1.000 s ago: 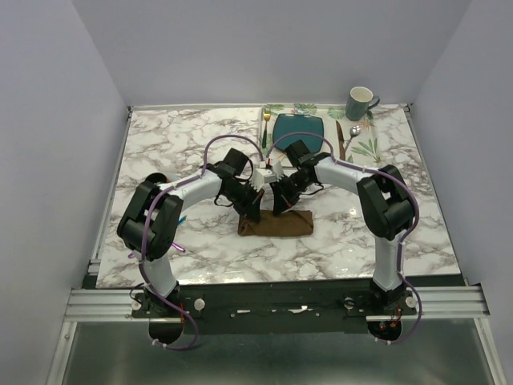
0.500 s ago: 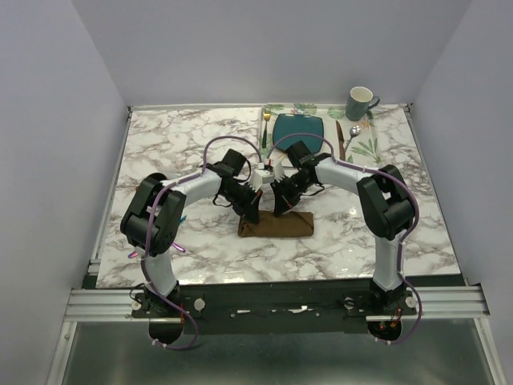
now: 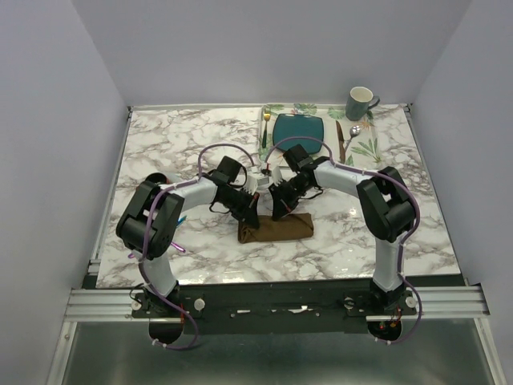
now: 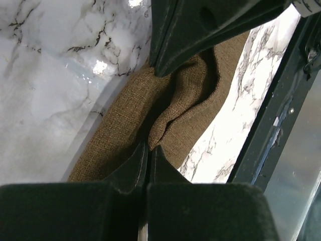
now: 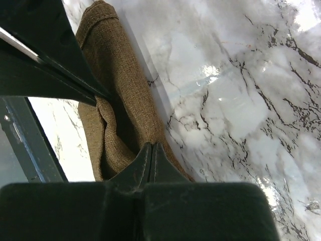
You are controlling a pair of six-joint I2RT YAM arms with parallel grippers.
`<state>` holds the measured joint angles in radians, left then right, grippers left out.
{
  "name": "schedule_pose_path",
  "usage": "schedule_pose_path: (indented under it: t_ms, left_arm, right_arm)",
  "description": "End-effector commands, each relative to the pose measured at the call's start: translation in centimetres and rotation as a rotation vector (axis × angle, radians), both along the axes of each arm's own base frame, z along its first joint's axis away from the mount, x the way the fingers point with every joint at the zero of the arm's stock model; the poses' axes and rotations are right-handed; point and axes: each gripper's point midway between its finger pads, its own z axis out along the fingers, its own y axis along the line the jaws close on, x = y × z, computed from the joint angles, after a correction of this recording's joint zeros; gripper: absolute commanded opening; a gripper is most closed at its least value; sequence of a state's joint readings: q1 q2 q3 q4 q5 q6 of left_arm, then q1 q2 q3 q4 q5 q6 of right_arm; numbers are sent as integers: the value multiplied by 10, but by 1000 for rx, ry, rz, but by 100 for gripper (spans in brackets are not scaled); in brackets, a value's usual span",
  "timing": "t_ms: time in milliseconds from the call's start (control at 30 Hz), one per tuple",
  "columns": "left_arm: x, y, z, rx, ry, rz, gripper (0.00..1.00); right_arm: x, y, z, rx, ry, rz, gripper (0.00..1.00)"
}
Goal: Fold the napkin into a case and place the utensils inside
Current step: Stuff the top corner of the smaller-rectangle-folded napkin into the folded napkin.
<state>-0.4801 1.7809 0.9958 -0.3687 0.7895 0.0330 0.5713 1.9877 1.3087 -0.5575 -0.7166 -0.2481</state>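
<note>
Both arms are bent in toward the middle of the marble tabletop [image 3: 176, 144], wrists nearly meeting over the napkin [image 3: 276, 228]. The napkin is a long, narrow brown band lying left to right. It sits about halfway between the left and right edges and closer to the near edge than the far one.

The left gripper [image 4: 148, 150] has its fingers pressed together on a raised fold of the cloth, with no gap showing between the tips. The right gripper [image 5: 152, 148] is the same, tips squeezed tight on a ridge of the fabric. Each wrist cam shows the other arm's fingers biting the same bunched-up fold just across from its own. The cloth puckers between the two pinches and lies flat on the marble further out.

Over at the far right corner there's a leaf-print placemat [image 3: 370, 148] with a teal plate [image 3: 298, 127] on it, a gold fork [image 3: 266, 120] just left of the plate, a dark knife [image 3: 341, 141] and a spoon [image 3: 353, 131] to its right, and a grey-green mug [image 3: 361, 103] at the far edge. All of that is well apart from the napkin.
</note>
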Motion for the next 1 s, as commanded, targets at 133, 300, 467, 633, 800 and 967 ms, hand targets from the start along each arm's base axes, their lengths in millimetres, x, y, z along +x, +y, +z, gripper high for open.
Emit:
schedule_pose_path:
  t_ms: [133,300,467,633,800,967]
  left_arm:
    - [18,-2,-6,10,4,86,0]
    - [15,0,-9,29,42,76,0]
    - [11,3,-12,49,73,67,0]
    - [8,4,-16,63,92,52,0]
    - [7,5,-19,67,112,52,0]
    - [10,7,-21,67,159,61,0]
  right_arm:
    - [-10,9,12,41,18,42,4]
    - [2,9,21,32,10,8,19]
    - [15,8,31,27,22,-21,27]
    - [29,-1,39,17,0,-63,36]
    - [45,-19,45,20,0,-116,47]
    - [35,-30,54,55,-96,-31,68]
